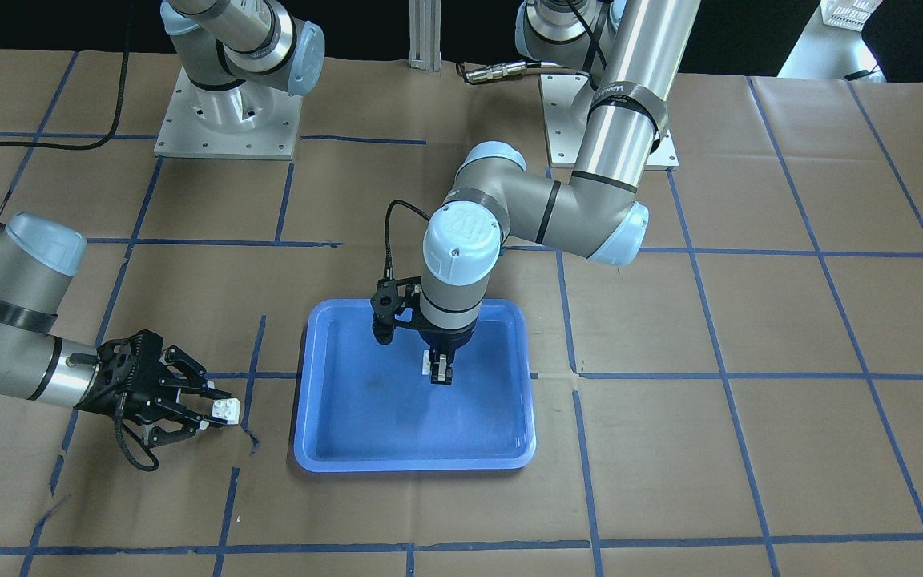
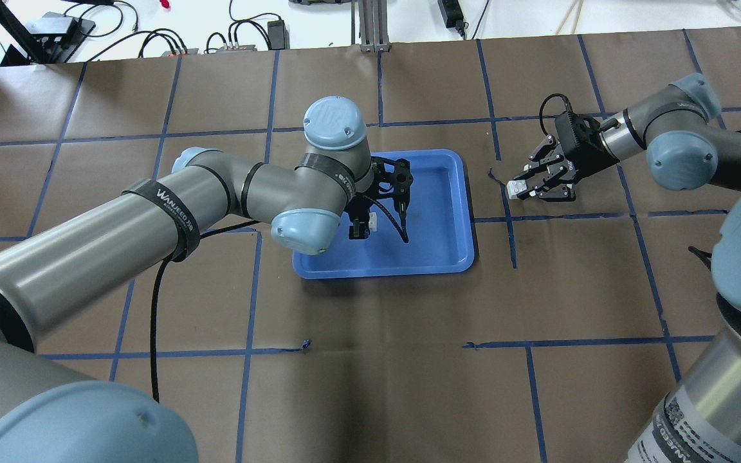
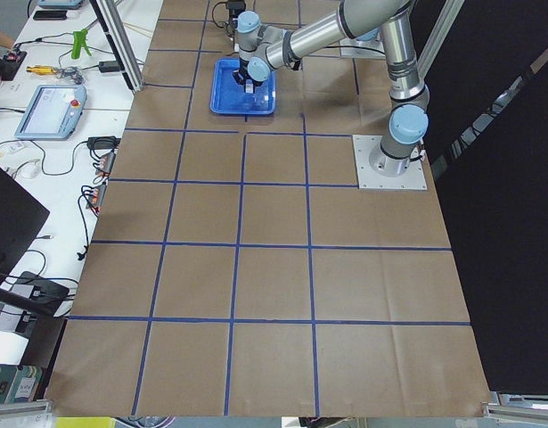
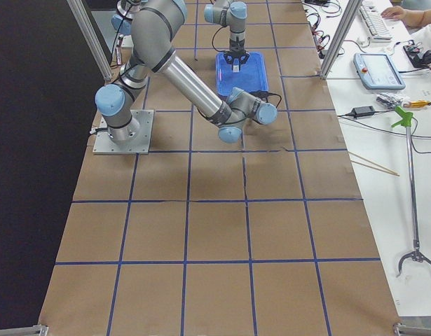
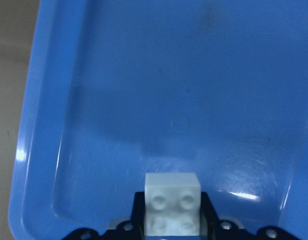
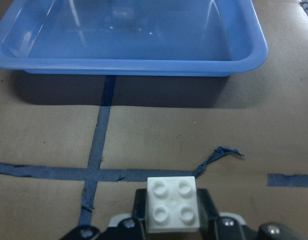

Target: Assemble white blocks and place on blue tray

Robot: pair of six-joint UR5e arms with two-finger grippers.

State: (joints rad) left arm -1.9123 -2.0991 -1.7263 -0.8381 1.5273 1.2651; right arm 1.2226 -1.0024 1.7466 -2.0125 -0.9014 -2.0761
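Note:
The blue tray (image 1: 413, 463) lies at the table's middle; it also shows in the overhead view (image 2: 448, 257). My left gripper (image 1: 439, 373) points straight down over the tray's inside, shut on a white block (image 5: 173, 202) with four studs, held just above the tray floor (image 5: 143, 100). My right gripper (image 2: 525, 188) is low over the brown paper beside the tray, shut on the second white block (image 6: 172, 204), also seen in the front view (image 1: 227, 411). The tray's rim (image 6: 133, 65) stands just ahead of that block.
Blue tape lines (image 2: 509, 218) grid the brown paper table cover. A torn bit of tape (image 6: 219, 155) curls up between the right gripper and the tray. The arm bases (image 1: 225, 120) stand at the robot's edge. Benches with tools flank the table's far side (image 4: 383, 70).

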